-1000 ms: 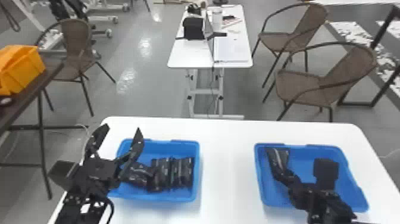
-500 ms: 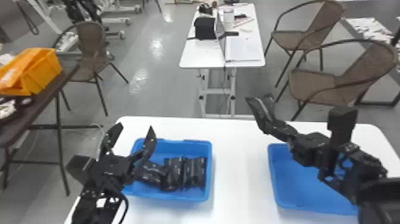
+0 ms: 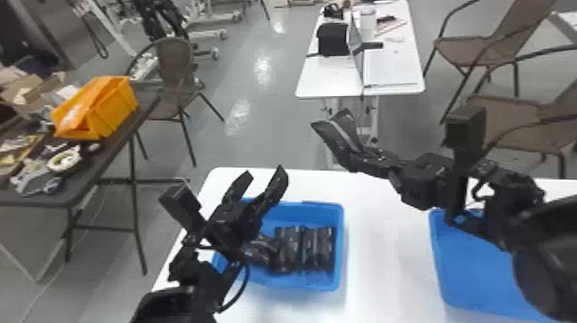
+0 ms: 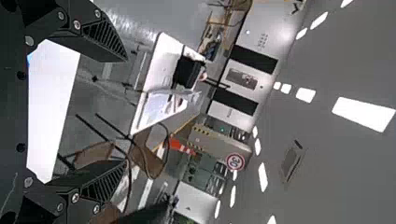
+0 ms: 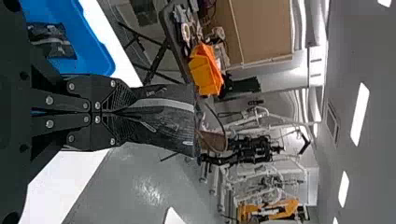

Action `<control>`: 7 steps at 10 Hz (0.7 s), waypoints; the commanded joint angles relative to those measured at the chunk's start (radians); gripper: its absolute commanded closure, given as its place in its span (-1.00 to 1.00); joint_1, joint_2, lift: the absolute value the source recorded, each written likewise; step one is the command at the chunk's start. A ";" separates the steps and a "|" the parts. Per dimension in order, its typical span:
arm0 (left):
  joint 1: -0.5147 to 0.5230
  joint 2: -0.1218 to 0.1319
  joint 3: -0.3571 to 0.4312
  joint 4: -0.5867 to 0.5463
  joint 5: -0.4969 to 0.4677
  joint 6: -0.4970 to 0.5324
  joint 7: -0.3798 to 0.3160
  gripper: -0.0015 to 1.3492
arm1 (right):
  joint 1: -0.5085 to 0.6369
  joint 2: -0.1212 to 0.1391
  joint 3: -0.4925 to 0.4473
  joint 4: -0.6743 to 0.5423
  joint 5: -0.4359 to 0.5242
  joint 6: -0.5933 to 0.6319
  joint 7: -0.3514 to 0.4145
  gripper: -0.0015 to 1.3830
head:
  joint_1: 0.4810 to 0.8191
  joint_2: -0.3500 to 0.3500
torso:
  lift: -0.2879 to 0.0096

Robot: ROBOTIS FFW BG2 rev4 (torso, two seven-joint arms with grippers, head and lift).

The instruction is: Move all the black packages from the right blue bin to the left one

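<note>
Rightmost of the two, the right gripper [image 3: 359, 159] has carried its black package [image 3: 338, 134] leftward since the earlier frame, nearer the left blue bin [image 3: 339, 240]. In the head view that package is held up above the white table [image 3: 386, 266], apart from both bins, with the right blue bin [image 3: 476, 266] behind it on the robot's right. Other black packages [image 3: 302, 249] lie side by side in the left bin, and the left gripper [image 3: 263, 172] is over that bin's near-left part, its fingers spread and nothing between them.

The left wrist view shows the same wide gap between the two fingers, with a bare strip of white table beyond.

In the right wrist view the fingers are pinched together on one end of the package, which sticks out past the tips. It looks like a light, soft pouch with a slick, creased wrapper, so it may sag or twist but hardly break. The gathered end seems a sound place to hold, taken across its width; a grip too near the edge could let the film slip. Lowering it before release should suit it best
</note>
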 commanded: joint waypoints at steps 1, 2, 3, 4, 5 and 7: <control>-0.039 0.026 -0.015 -0.009 0.118 0.056 -0.011 -0.60 | -0.030 -0.011 0.045 0.028 -0.039 -0.001 0.000 0.85 | 0.27 0.69 | 0.94; -0.055 0.016 -0.017 -0.009 0.163 0.059 -0.011 -0.60 | -0.039 -0.015 0.056 0.033 -0.049 0.000 0.000 0.85 | 0.27 0.70 | 0.94; -0.063 -0.002 -0.006 -0.011 0.195 0.078 -0.013 -0.60 | -0.050 -0.020 0.068 0.044 -0.066 -0.001 0.000 0.85 | 0.27 0.69 | 0.94; -0.074 -0.010 -0.001 -0.014 0.206 0.116 -0.019 -0.60 | -0.057 -0.021 0.080 0.056 -0.082 -0.003 0.000 0.85 | 0.27 0.69 | 0.94; -0.085 0.003 -0.014 -0.014 0.206 0.140 -0.022 -0.60 | -0.062 -0.020 0.089 0.064 -0.091 -0.003 -0.001 0.85 | 0.27 0.69 | 0.94; -0.108 0.026 -0.023 -0.003 0.198 0.173 -0.022 -0.60 | -0.079 -0.020 0.114 0.085 -0.117 -0.003 -0.001 0.85 | 0.27 0.68 | 0.94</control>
